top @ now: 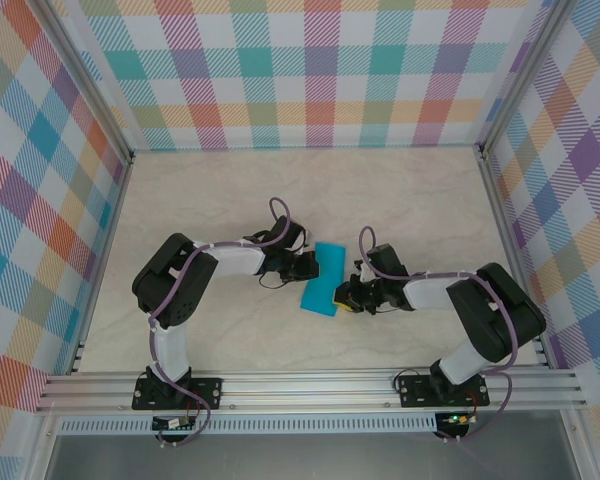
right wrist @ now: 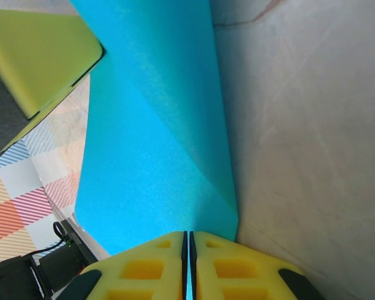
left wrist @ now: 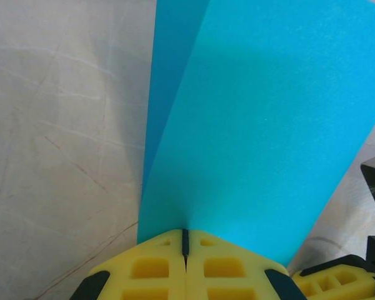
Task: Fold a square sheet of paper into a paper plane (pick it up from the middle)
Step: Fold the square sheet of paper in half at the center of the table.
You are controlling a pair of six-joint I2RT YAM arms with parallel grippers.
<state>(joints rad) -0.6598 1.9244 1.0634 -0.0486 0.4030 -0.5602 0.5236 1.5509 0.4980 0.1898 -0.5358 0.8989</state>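
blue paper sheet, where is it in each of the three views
Top external: the square sheet of paper lies just below picture centre, over the table.
Left wrist: the sheet spans centre and right, pinched at the bottom by the left gripper.
Right wrist: the sheet runs top to bottom, pinched by the right gripper.
Shared landmark: the pale marbled table.

No legible txt, no labels, brands, nos., signs
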